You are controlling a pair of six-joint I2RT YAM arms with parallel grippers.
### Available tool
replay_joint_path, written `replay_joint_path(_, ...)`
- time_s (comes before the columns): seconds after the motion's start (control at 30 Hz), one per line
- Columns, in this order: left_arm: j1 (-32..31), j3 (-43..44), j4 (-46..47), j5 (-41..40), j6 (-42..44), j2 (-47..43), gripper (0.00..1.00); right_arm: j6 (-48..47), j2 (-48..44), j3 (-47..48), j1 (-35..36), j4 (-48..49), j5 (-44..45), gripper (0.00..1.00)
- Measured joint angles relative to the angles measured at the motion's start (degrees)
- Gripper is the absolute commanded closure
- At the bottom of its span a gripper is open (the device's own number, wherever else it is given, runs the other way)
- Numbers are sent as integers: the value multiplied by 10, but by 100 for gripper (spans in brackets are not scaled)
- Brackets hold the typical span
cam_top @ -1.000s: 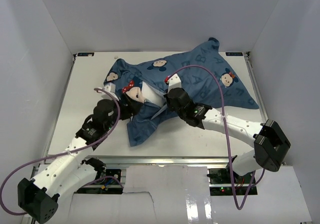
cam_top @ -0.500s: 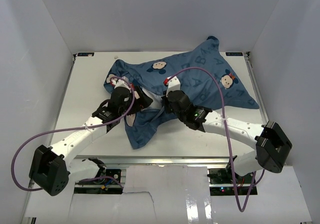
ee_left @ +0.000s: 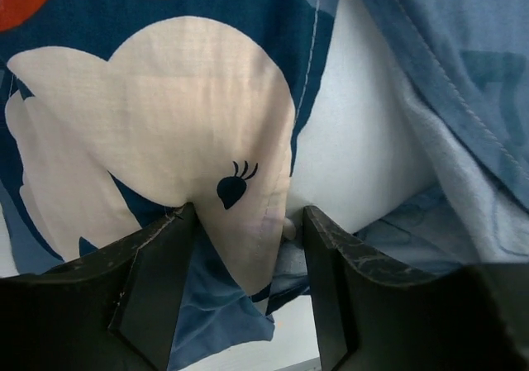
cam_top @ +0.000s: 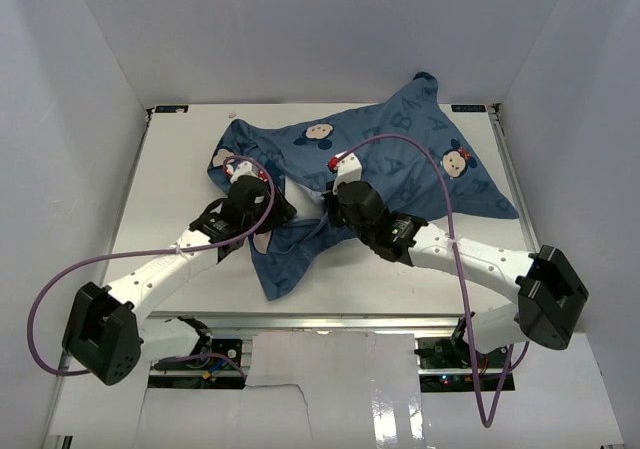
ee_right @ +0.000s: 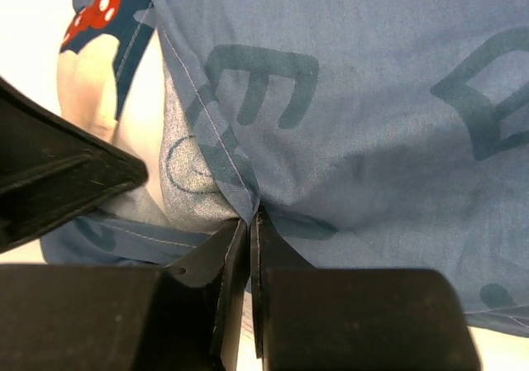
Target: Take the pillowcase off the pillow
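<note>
Blue mouse-print pillowcase [cam_top: 392,172], plain white pillow [ee_left: 357,140]

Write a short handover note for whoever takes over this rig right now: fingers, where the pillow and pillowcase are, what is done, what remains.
Left gripper: open, fingers astride a fold of the pillowcase at its opening, not clamped.
Right gripper: shut on the pillowcase hem.
Pillow: inside the case on the table; only a white patch shows at the opening.
Done: opening pinched on one side.
Left to do: close the left fingers on fabric, pull the case off the pillow.
</note>
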Motion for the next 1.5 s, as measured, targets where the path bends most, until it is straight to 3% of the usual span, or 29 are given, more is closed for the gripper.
replay_joint_path(0.03, 0, 0, -2, 0, 2, 4, 42, 1, -1, 0, 0, 0, 0, 92)
replay_joint_path(0.07, 0, 1, -4, 0, 4, 11, 68, 2, -4, 0, 0, 0, -2, 92)
replay_joint_path(0.17, 0, 1, -12, 3, 11, 19, 97, 5, -15, -8, 0, 0, -4, 92)
replay_joint_path(0.2, 0, 2, -16, 3, 13, 16, 100, 7, -18, -11, 0, 0, -4, 92)
replay_joint_path(0.5, -1, 18, -94, -9, 42, -121, 100, 8, -20, -18, -1, 0, 12, 92)
replay_joint_path(0.67, -1, -71, -103, -8, 37, -226, 100, 8, -20, -20, -2, 0, 12, 92)
replay_joint_path(0.93, -2, -206, -85, 0, -9, -316, 100, 13, -20, -33, -1, -16, -14, 92)
replay_joint_path(1.03, -2, -224, -73, 3, -15, -322, 100, 14, -21, -34, -1, -28, -32, 54)
replay_joint_path(1.07, -2, -226, -70, 3, -15, -320, 100, 14, -23, -34, 0, -30, -36, 51)
replay_joint_path(1.17, -2, -227, -57, 7, -14, -306, 100, 0, -40, -34, 14, -38, -45, 43)
replay_joint_path(1.5, -2, -254, -6, 17, -18, -297, 100, -54, -76, 27, 120, -32, -102, 44)
